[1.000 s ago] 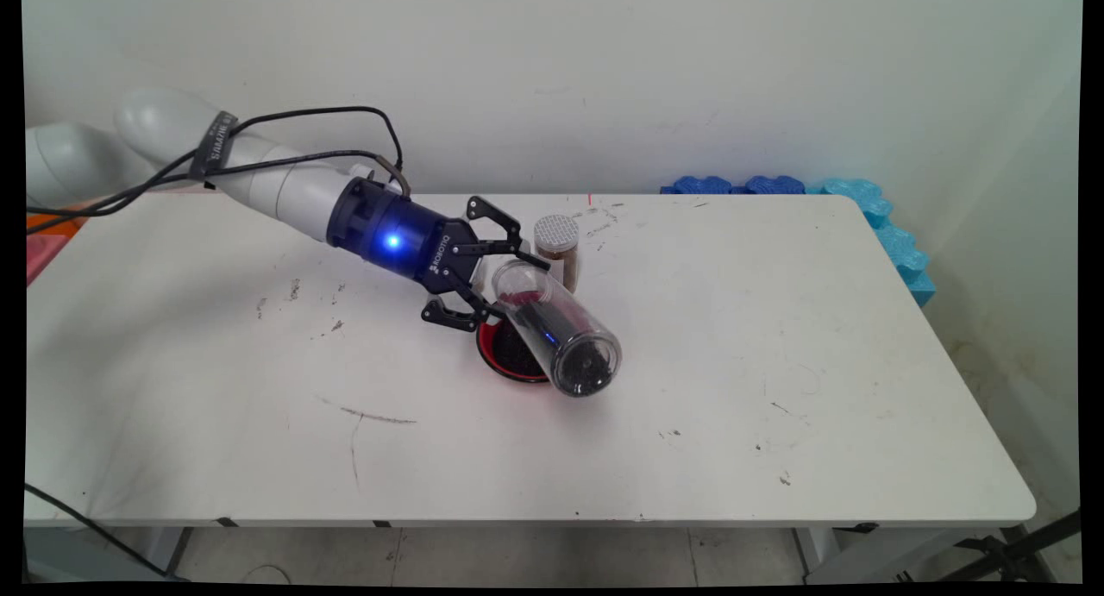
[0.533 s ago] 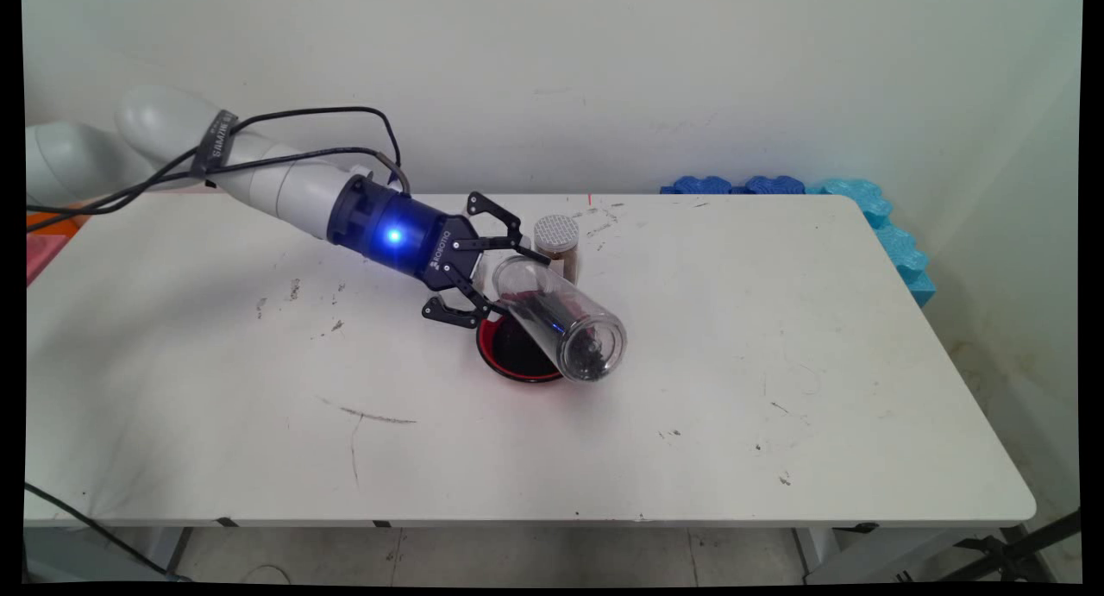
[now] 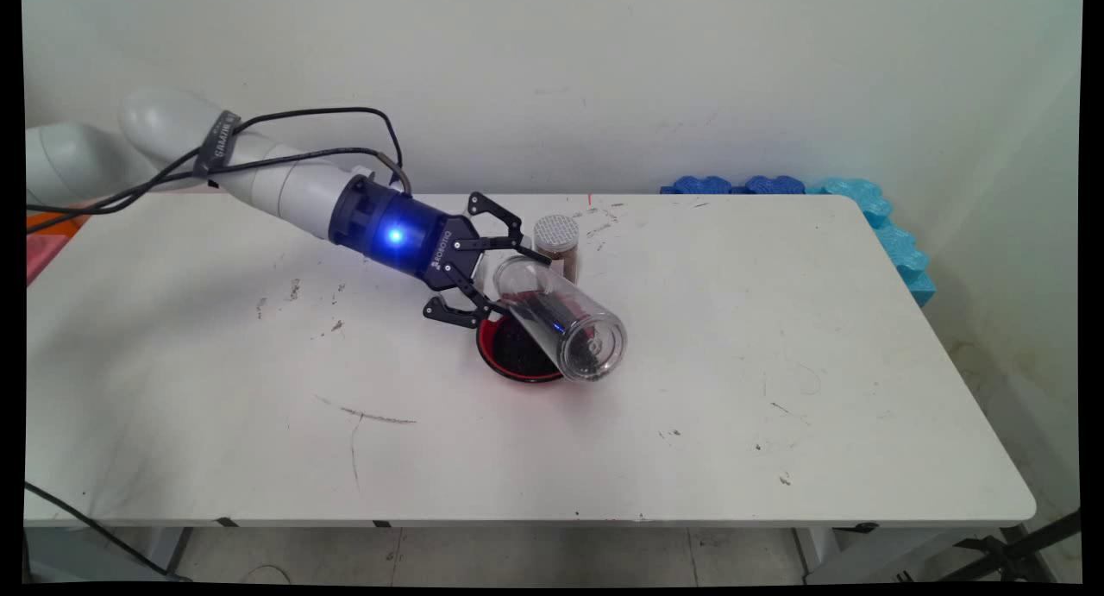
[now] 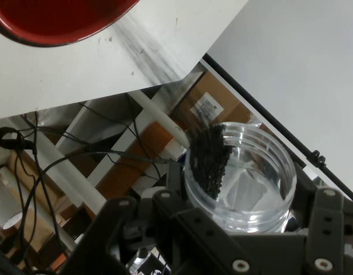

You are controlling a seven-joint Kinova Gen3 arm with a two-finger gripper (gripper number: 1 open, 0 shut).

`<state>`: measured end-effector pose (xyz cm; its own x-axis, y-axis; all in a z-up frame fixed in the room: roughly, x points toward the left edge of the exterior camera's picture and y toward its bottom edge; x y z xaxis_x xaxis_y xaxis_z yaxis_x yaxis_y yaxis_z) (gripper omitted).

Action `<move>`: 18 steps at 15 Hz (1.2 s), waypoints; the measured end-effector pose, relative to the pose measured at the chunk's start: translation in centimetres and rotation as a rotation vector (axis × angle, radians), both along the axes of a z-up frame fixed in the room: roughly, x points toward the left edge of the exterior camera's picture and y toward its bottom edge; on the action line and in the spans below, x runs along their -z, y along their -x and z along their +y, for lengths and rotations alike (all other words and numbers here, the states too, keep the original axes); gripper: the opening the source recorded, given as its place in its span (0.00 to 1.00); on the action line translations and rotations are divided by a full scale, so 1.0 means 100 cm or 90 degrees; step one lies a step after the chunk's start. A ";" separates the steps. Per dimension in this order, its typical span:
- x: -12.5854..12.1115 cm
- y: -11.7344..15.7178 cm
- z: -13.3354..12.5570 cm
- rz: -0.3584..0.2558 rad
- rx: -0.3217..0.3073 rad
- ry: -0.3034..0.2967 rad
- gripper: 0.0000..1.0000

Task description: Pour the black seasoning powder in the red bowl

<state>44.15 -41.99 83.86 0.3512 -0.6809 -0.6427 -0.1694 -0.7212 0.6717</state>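
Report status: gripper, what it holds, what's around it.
Gripper shut on clear jar, jar tipped on its side, mouth toward gripper. Dark granules inside. Red bowl beneath. Mesh-lidded jar upright just behind.

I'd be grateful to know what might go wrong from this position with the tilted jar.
1. The clear jar, held tilted in the tool, has its open mouth near the far rim of the red bowl, so black bits might land on the table.
2. The small shaker stands right behind the jar; a swing might knock it over.
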 end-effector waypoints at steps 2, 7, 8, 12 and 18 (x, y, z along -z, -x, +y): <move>0.001 0.001 0.000 0.000 0.000 -0.001 0.00; 0.003 -0.001 0.001 0.001 0.006 0.000 0.00; 0.003 -0.002 0.002 0.001 0.007 0.002 0.00; 0.004 -0.003 0.003 0.000 0.015 0.015 0.00; 0.005 -0.003 -0.001 -0.006 0.032 0.065 0.00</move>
